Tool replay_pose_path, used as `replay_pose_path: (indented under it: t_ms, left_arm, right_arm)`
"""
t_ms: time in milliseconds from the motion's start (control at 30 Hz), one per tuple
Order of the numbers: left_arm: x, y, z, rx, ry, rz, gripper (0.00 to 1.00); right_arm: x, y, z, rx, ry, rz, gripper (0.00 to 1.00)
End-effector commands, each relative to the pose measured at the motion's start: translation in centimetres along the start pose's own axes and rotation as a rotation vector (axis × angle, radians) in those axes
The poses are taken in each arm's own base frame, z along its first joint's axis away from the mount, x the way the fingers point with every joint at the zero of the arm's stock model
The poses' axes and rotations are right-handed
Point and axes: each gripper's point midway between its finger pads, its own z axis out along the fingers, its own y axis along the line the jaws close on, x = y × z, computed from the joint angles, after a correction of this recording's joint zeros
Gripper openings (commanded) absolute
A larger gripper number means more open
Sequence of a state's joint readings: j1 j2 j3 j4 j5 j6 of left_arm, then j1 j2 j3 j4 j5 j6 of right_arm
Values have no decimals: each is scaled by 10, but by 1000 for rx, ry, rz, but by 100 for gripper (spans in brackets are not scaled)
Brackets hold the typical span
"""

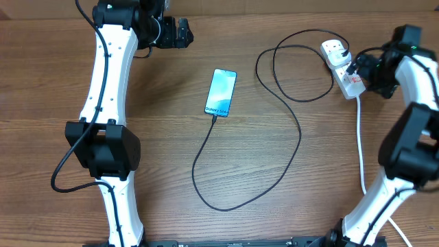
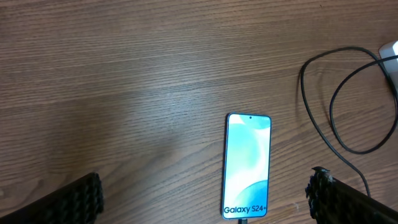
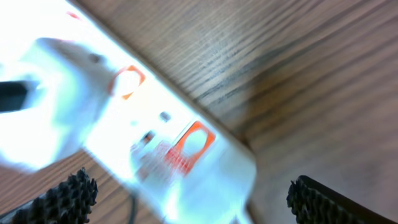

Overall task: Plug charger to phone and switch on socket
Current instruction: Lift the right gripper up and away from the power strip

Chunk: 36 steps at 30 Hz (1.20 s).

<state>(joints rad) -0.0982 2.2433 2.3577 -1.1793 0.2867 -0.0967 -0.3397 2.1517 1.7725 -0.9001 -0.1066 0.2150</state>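
Note:
The phone (image 1: 221, 92) lies screen-up mid-table with its cyan screen lit; it also shows in the left wrist view (image 2: 247, 165). The black charger cable (image 1: 293, 145) runs from the phone's near edge in a big loop to the plug in the white socket strip (image 1: 341, 66) at the far right. My right gripper (image 1: 358, 68) is open just over the strip's near end, and the right wrist view shows the strip (image 3: 155, 137) with red switches, blurred, between the fingers (image 3: 193, 199). My left gripper (image 1: 184, 31) is open and empty at the far left, away from the phone.
The strip's white cord (image 1: 361, 144) runs down the right side toward the front edge beside the right arm. A black arm cable (image 1: 65, 161) hangs by the left arm. The table is bare brown wood.

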Motion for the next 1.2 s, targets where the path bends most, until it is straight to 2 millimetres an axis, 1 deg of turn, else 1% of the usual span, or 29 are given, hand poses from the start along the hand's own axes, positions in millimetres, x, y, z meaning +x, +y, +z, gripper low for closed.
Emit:
replay_pose_path:
  t_ms: [0,67,200,433,667,733,800,1000,1167]
  left_arm:
    - [3,0,7,-7,14,21,100]
    - [3,0,7,-7,14,21,100]
    - [3,0,7,-7,14,21,100]
    - [3,0,7,-7,14,21,100]
    - [3,0,7,-7,14,21,100]
    - [3,0,7,-7,14,21,100]
    - [3,0,7,-7,14,21,100]
    - [3,0,7,-7,14,21,100]
    - [3,0,7,-7,14,21,100]
  right_arm:
    - [-21,15,-82,-43,-150,-19,100]
    - [-17,18,-104,-48,-165,-22,100]
    - [-7,19,-141,-52,-183,-24,100]
    - [8,21,-182,-61,-209,-26,100]
    - [23,24,-230,-88,-268,22,100]
    - [32,26,-239,-92,-268,15,100]
    - [45,30,-247,-95,-253,0,100]
    - [78,45,-255,-122,-236,-58,100]
    - [115,54,-264,-164,-256,-120,100]
